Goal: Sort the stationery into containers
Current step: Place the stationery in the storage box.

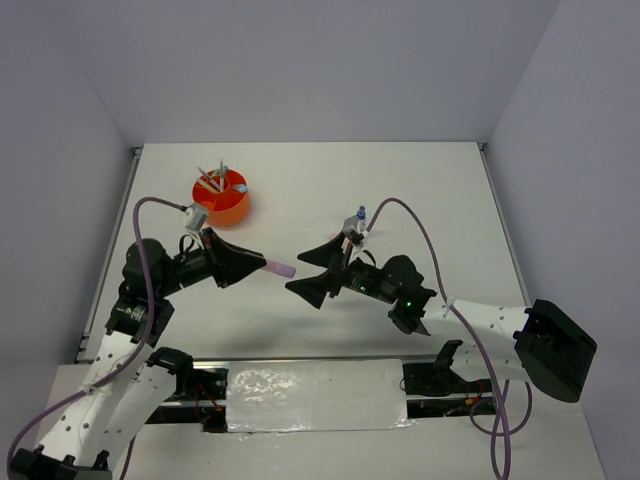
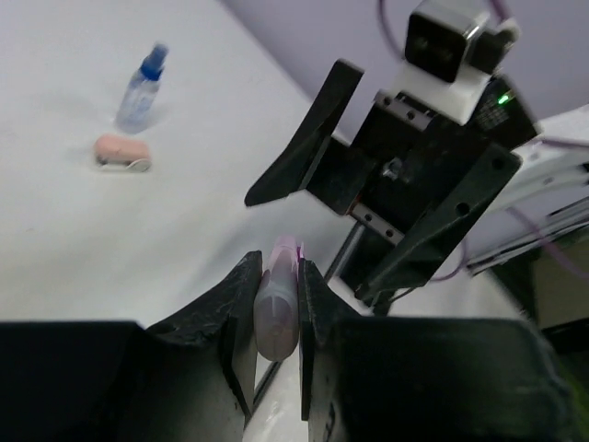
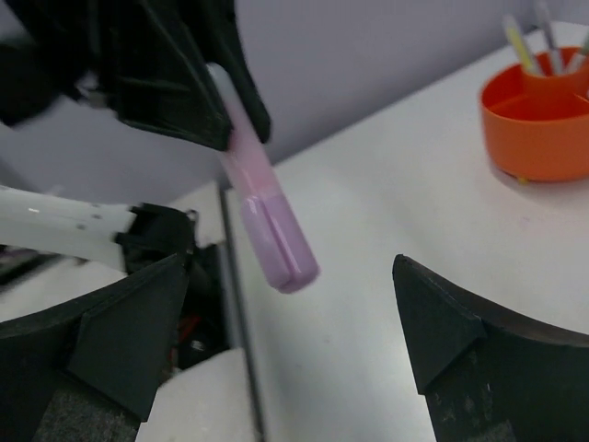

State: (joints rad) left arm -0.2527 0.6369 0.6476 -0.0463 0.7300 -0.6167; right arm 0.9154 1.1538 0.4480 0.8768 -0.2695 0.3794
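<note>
Counts: 2 arms, 2 tools, 1 marker, 1 eraser, 1 bottle, 1 organizer, at least 3 pens in it (exact number unclear).

Nearest, mid-table: the left tool (image 1: 255, 263) has black, hard plastic, wedge-shaped fingers clamped tight on the marker (image 3: 267, 212). The jaws are almost together with the barrel pinched between the pads. The marker is pastel pink-purple smooth plastic, a rounded cylinder with a seamed cap end, held off the white matte table (image 1: 420, 190) and sticking out toward the right arm.

The right tool (image 1: 295, 273) has the same black fingers, spread wide and holding nothing. The marker's free end sits at the mouth of the gap between them and touches neither finger as far as visible.

Farther back, beside the right arm: a pink eraser (image 2: 122, 150), a small rounded block lying flat, and just beyond it a clear bottle (image 2: 143, 87) with a blue cap, upright. They are near each other but apart.

Farthest, back left: a round orange organizer (image 1: 236, 212) of glossy plastic with an inner ring, and thin pens (image 1: 212, 180) leaning in it.
</note>
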